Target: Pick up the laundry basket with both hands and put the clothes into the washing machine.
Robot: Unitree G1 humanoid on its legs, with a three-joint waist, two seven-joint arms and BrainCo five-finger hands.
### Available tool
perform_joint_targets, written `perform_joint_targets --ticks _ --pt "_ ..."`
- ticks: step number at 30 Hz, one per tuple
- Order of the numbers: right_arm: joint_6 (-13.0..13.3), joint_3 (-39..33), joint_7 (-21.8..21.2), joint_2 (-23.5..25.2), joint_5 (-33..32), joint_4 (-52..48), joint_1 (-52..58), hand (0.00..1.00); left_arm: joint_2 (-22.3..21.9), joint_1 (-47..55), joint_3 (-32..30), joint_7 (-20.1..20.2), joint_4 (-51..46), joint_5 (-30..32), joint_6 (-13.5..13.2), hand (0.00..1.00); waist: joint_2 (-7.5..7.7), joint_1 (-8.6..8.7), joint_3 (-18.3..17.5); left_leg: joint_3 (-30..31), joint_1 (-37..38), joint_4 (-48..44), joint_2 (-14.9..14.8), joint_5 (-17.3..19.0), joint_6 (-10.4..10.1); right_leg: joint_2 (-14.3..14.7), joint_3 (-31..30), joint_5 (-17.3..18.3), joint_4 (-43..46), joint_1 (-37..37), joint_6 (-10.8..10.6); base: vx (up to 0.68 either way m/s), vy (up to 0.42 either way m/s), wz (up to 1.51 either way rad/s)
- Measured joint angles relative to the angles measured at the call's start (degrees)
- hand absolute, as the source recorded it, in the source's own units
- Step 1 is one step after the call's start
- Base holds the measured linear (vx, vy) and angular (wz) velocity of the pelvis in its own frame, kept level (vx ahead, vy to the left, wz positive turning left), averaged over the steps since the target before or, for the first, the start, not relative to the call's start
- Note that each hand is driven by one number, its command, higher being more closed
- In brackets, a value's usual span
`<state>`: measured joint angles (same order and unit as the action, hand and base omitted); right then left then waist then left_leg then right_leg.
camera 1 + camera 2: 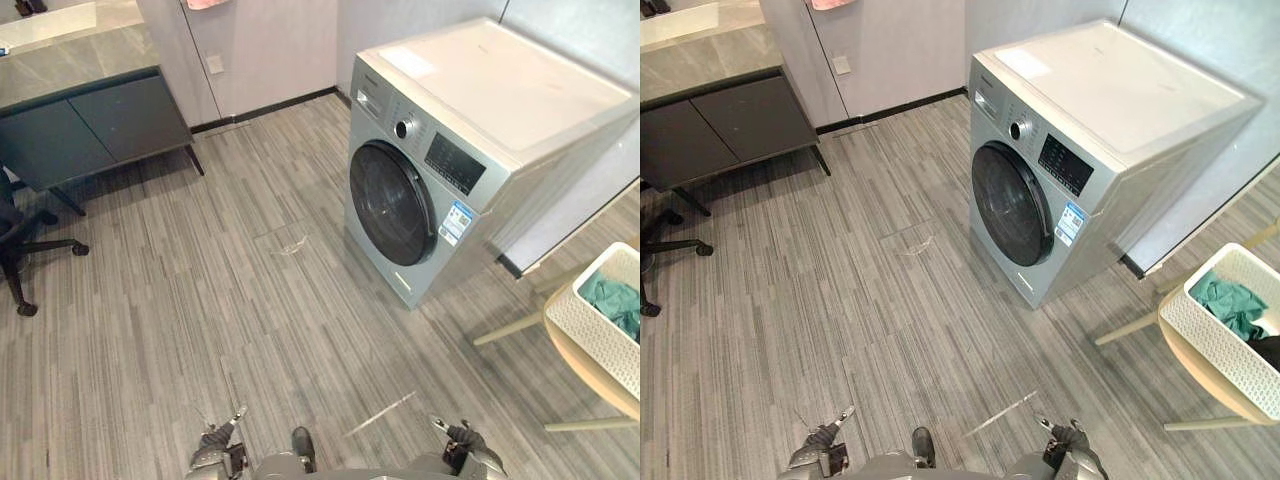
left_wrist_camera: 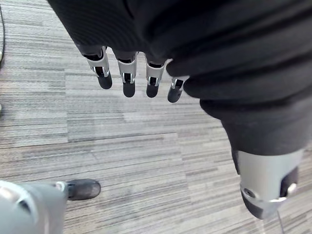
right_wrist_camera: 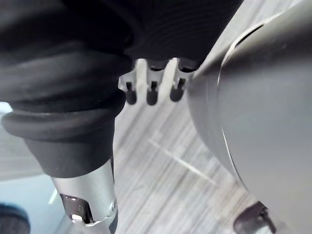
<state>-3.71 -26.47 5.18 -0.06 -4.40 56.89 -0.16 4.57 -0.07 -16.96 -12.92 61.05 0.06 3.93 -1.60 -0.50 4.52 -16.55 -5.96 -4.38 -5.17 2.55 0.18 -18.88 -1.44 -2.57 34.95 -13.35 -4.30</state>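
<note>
a black chair (image 1: 20, 245) and a dark cabinet (image 1: 90, 125) stand far off on the left, well away from the job, so they should cause no trouble.

the left hand (image 2: 127, 80) hangs low over the floor (image 1: 200, 300). its fingers are straight and loose and hold nothing.

the washing machine (image 1: 470, 130) stands in the middle. its round door (image 1: 390, 205) is shut. this could go wrong: if both hands carry the basket, no hand is free to open the door, and the clothes cannot go in.

the right hand (image 3: 151, 90) hangs low too. its fingers are straight and hold nothing.

the white laundry basket (image 1: 595, 335) is far on the right. it sits on a small round tabletop (image 1: 1205, 385), and one corner reaches the tabletop's edge on the washing machine side. green clothes (image 1: 612, 300) lie inside it. both hands are well apart from it, so the robot has to turn and walk there first.

the tabletop looks small and its legs look thin. a bump from the robot could shake it and slide the basket off. if one hand lifts before the other, the basket could tip and the clothes could fall on the floor. a grip on the thin rim could also slip.
</note>
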Motion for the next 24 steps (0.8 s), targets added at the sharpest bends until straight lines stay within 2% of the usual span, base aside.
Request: perform_joint_targets --ticks 2,3,4,5,6,7,8,9,11,12,14,15,17,18,19,20,21,22,24 --pt "0.5 0.6 -0.2 1.2 -1.0 -1.1 0.1 0.00 -0.3 0.2 -1.1 0.2 0.1 0.4 0.1 0.00 -0.06 -0.12 0.2 0.2 2.1 2.0 -1.2 0.0 0.0 8.6 -2.9 9.9 3.8 -3.6 -1.9 0.09 -0.072 0.05" --pt "0.8 0.7 -0.2 1.6 -1.5 -1.4 0.1 0.00 -0.6 0.2 -1.7 0.2 0.1 0.5 0.4 0.00 0.11 -0.11 0.3 0.2 2.5 2.5 -1.3 0.0 -0.1 10.9 -3.2 11.8 3.9 -4.9 -2.3 0.06 -0.153 0.10" --pt "1.0 0.6 -0.3 2.0 -2.1 -1.5 0.2 0.00 -1.7 -0.1 -3.4 0.3 0.1 0.7 0.6 0.00 0.46 0.16 0.5 0.2 2.6 2.5 -1.6 0.2 -0.5 14.8 -3.3 14.0 2.6 -7.0 -3.5 0.08 -0.222 0.19" --pt "1.0 0.6 -0.4 2.1 -2.3 -1.5 0.6 0.00 -2.8 -0.3 -4.9 0.4 0.1 0.7 0.8 0.00 0.71 0.33 0.7 0.7 2.7 2.2 -1.7 0.5 -1.0 17.3 -3.2 14.3 -0.5 -7.4 -3.7 0.12 -0.297 0.44" --pt "1.0 0.4 -0.3 2.1 -2.4 -1.4 1.1 0.00 -4.5 -0.7 -7.2 0.5 0.2 0.9 0.9 0.00 1.48 0.67 1.1 1.8 2.9 2.3 -1.0 0.6 -1.5 19.1 -3.4 13.1 -8.1 -6.1 -1.8 0.11 -0.261 0.56" --pt "1.1 0.1 -0.3 2.3 -2.5 -1.2 2.2 0.00 -5.1 -0.6 -8.4 0.5 0.2 1.1 0.9 0.00 2.80 0.98 0.9 2.5 2.9 2.4 0.2 0.6 -1.9 18.7 -3.5 10.7 -12.4 -5.2 1.4 0.14 -0.257 0.82" --pt "1.1 -2.4 -0.3 2.1 -2.5 -0.1 2.5 0.00 -6.8 -1.7 -10.6 0.7 0.1 1.9 0.9 0.00 1.76 1.30 1.1 3.7 3.2 2.9 -0.4 0.4 -2.8 18.7 -0.9 10.8 -12.7 -4.2 5.2 0.16 -0.188 0.92" --pt "1.1 -6.1 -0.3 1.9 -2.9 0.5 3.1 0.00 -9.0 -2.4 -12.0 0.8 0.2 2.5 0.9 0.00 0.30 1.55 1.3 2.9 3.4 3.4 -1.9 -0.3 -4.0 18.9 2.1 11.2 -14.3 -3.2 6.0 0.27 -0.198 1.00" --pt "1.0 -8.6 -0.3 1.4 -2.9 0.7 3.2 0.00 -9.4 -3.0 -12.8 1.7 0.7 2.9 1.3 0.00 -0.91 2.41 2.1 2.2 4.4 3.3 -3.7 -0.5 -4.5 18.9 4.9 11.4 -14.9 -1.3 6.3 0.25 -0.144 0.80" --pt "1.0 -8.6 -0.3 1.0 -2.5 0.7 3.6 0.00 -9.5 -2.9 -13.4 1.7 0.3 2.9 1.4 0.00 -1.99 2.64 1.8 2.2 5.5 3.3 -4.3 -1.4 -6.0 19.1 6.9 11.4 -15.8 0.7 6.3 0.24 -0.129 0.73" --pt "0.9 -9.4 -0.4 0.9 -1.7 0.5 3.2 0.00 -10.1 -2.8 -14.8 1.7 -0.1 2.7 1.3 0.00 -1.95 2.55 1.9 1.4 6.6 1.8 -4.6 -2.0 -6.8 19.0 8.3 11.4 -16.3 2.5 6.3 0.16 -0.065 0.55" --pt "0.8 -9.3 -0.4 1.1 -1.7 0.1 2.6 0.00 -10.1 -2.9 -14.7 1.8 -0.4 2.3 1.3 0.00 -1.62 2.45 2.2 0.6 5.0 -2.0 -4.0 -1.5 -7.4 18.3 8.3 12.0 -16.3 3.0 6.5 0.04 -0.003 0.26" --pt "0.9 -8.4 -0.3 1.3 -1.7 -0.4 1.6 0.00 -10.1 -2.9 -14.6 1.8 -1.0 2.0 1.2 0.00 -0.97 2.48 3.1 0.6 1.1 -11.1 -3.5 -0.7 -7.2 16.4 8.1 13.4 -16.0 3.7 6.6 0.02 -0.005 0.24" --pt "0.9 -6.5 -0.3 1.2 -1.7 -1.2 1.4 0.00 -10.2 -2.8 -14.6 1.8 -1.8 1.7 1.2 0.00 -1.34 2.50 3.6 0.8 -2.4 -19.7 -3.9 -0.8 -7.1 15.4 8.0 13.7 -16.0 4.3 6.3 -0.05 0.017 0.06" --pt "0.9 -4.3 -0.3 0.9 -1.7 -2.3 1.4 0.00 -10.2 -2.5 -14.5 1.8 -2.6 1.6 1.1 0.00 -2.36 2.26 3.9 1.1 -5.6 -27.0 -4.9 -1.0 -7.4 15.2 7.6 14.3 -15.7 4.4 5.7 -0.06 0.060 -0.10" --pt "0.9 -3.4 -0.3 0.8 -1.7 -2.9 1.4 0.00 -10.2 -2.1 -14.4 1.7 -2.6 1.6 1.1 0.00 -2.86 2.22 4.0 1.5 -6.6 -29.1 -5.0 -1.1 -7.4 15.1 7.4 14.5 -15.5 4.4 5.7 -0.04 0.086 -0.23" --pt "0.9 -1.5 -0.2 0.8 -1.7 -4.6 1.0 0.00 -10.2 -1.2 -14.0 1.7 -2.6 1.0 1.1 0.00 -4.10 2.34 3.8 2.5 -7.7 -31.7 -5.1 -1.6 -7.1 14.7 6.6 15.2 -15.0 4.3 5.7 0.02 0.124 -0.24" --pt "0.9 0.0 -0.1 0.6 -1.8 -6.0 1.0 0.00 -10.1 -0.8 -13.5 1.7 -2.6 0.6 1.0 0.00 -4.42 2.48 3.9 2.0 -8.1 -32.8 -5.1 -2.1 -6.3 14.1 5.6 15.3 -15.1 4.2 5.7 0.05 0.168 -0.40" --pt "1.0 4.0 0.4 0.7 -2.1 -9.7 1.3 0.00 -9.5 0.3 -12.5 1.7 -2.8 0.4 0.7 0.00 -4.17 2.54 3.9 0.5 -9.3 -34.0 -6.1 -0.6 -3.8 12.7 4.0 14.7 -15.1 3.1 6.1 0.07 0.184 -0.50"
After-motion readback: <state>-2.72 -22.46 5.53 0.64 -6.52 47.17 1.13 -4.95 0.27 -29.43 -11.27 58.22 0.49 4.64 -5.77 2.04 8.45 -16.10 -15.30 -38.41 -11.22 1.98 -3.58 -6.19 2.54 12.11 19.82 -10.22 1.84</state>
